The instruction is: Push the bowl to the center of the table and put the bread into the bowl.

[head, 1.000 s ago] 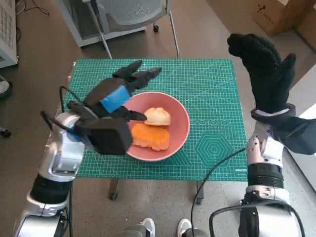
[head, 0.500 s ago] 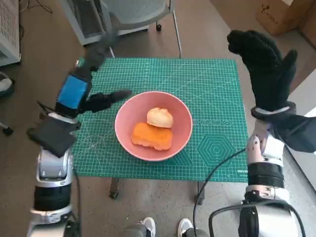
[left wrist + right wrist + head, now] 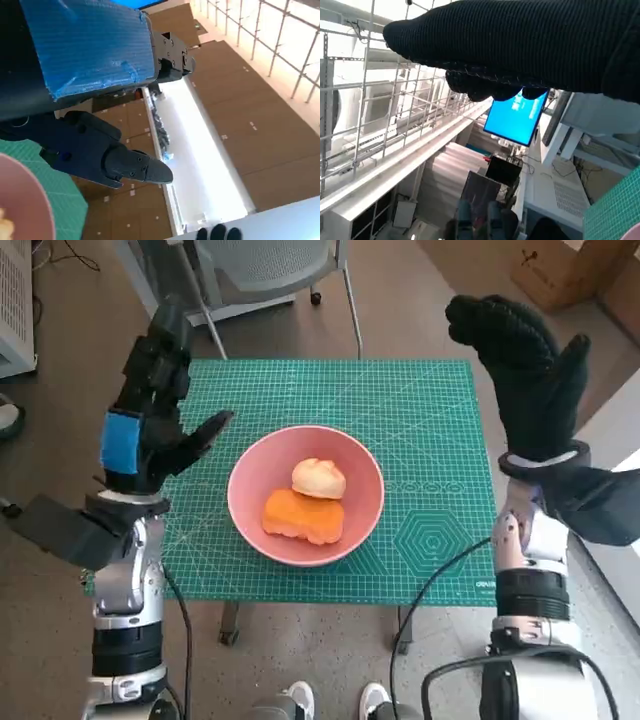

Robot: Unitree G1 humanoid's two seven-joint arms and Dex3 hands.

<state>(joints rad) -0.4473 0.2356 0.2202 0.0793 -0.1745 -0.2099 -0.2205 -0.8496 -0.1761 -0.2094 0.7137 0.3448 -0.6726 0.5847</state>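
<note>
- Bread [image 3: 319, 478] is seen lying inside the pink bowl [image 3: 252, 502], a pale round piece resting against an orange piece [image 3: 303, 516] beside it.
- The bowl is placed about at the middle of the green mat [image 3: 430, 430], so both parts of the task are judged done.
- The left hand [image 3: 150, 420] is held raised just beside the bowl, clear of its rim; its fingers are spread and nothing is gripped.
- The right hand [image 3: 525, 370] is held up well apart from the bowl, past the mat's edge; its fingers are extended and slightly parted, with nothing held.
- No further handling of the bowl is judged necessary; only lowering both arms away from it is called for.
- A chair [image 3: 270, 265] is seen beyond the mat, away from the bowl.
</note>
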